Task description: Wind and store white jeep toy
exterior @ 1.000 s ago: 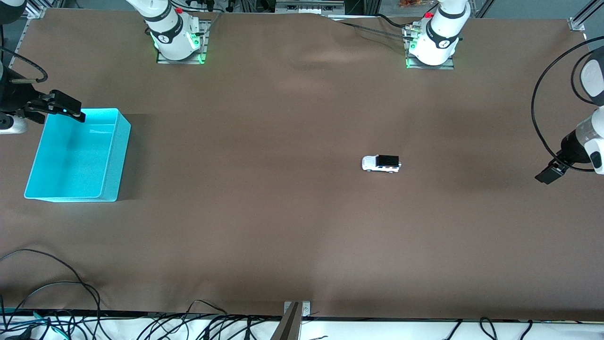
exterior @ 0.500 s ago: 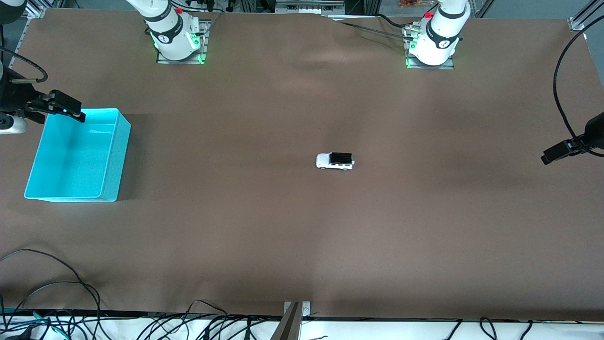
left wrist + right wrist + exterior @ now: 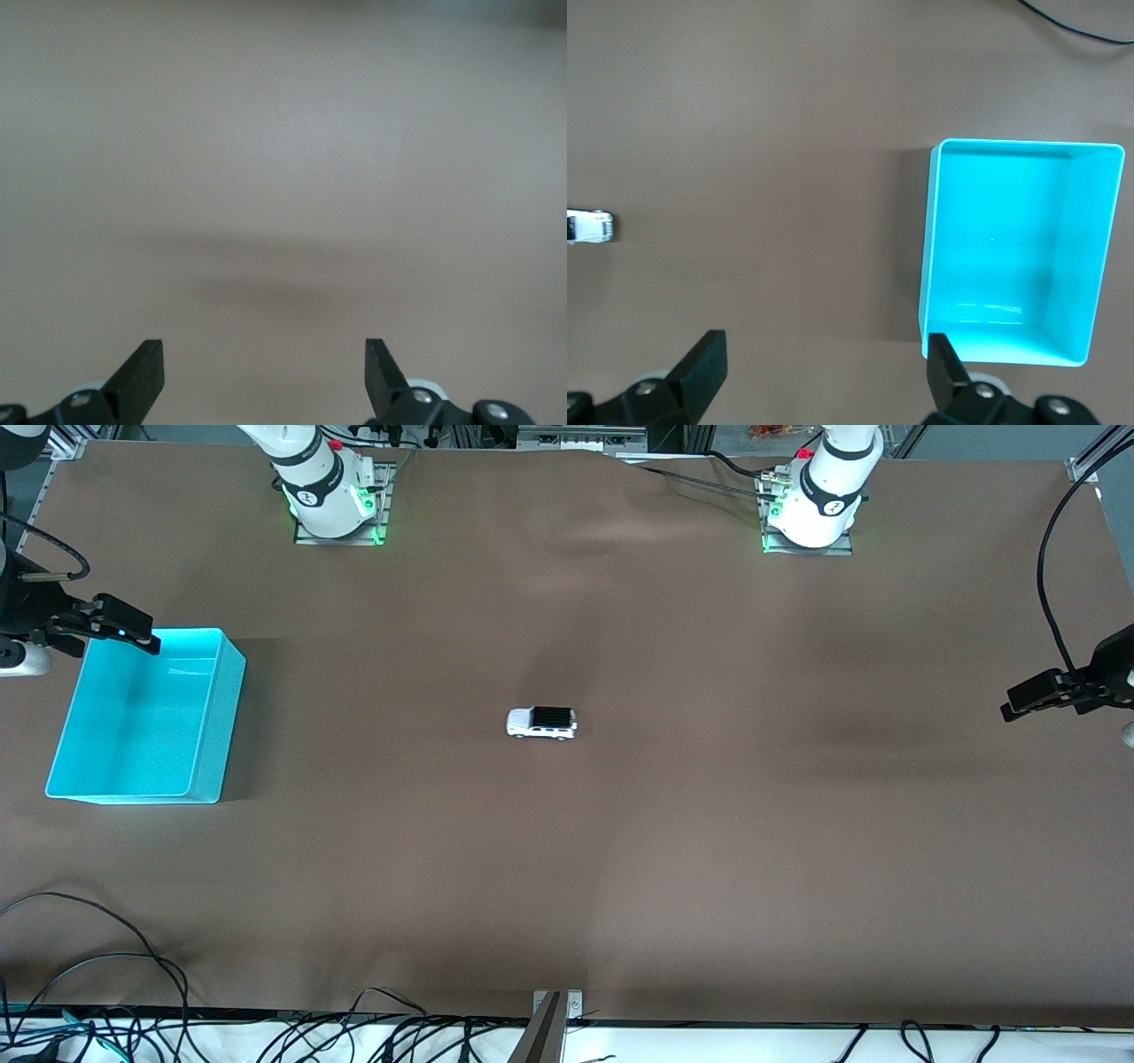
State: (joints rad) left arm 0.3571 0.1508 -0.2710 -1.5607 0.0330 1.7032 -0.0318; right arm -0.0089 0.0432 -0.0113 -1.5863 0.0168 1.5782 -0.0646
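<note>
White jeep toy (image 3: pixel 541 724) stands on its wheels on the brown counter (image 3: pixel 567 868), roughly mid-counter, free of both arms. Its long axis runs along the counter's length, from one arm's end toward the other; white bonnet points toward the right arm's end, black roof section toward the left arm's end. It also shows small at the edge of the right wrist view (image 3: pixel 589 227).

Turquoise bin (image 3: pixel 146 717) sits at the right arm's end of the counter, well apart from the jeep. Looks empty.

Right gripper (image 3: pixel 113 626) hangs over the bin's rim at its corner farthest from the front camera. Fingers spread wide, nothing between them; the right wrist view shows both fingertips (image 3: pixel 700 363) with bare counter and bin below.

Left gripper (image 3: pixel 1032 695) hangs over the left arm's end of the counter, well clear of the toy. Fingers wide apart and empty; the left wrist view (image 3: pixel 266 372) shows only bare counter.

Judgement: the jeep lies between the two grippers, somewhat closer to the right one, and nearer the bin than the left gripper is. The right arm seems better placed for the pickup. A grasp across the narrow width, fingers closing on the two flanks, looks most secure.
</note>
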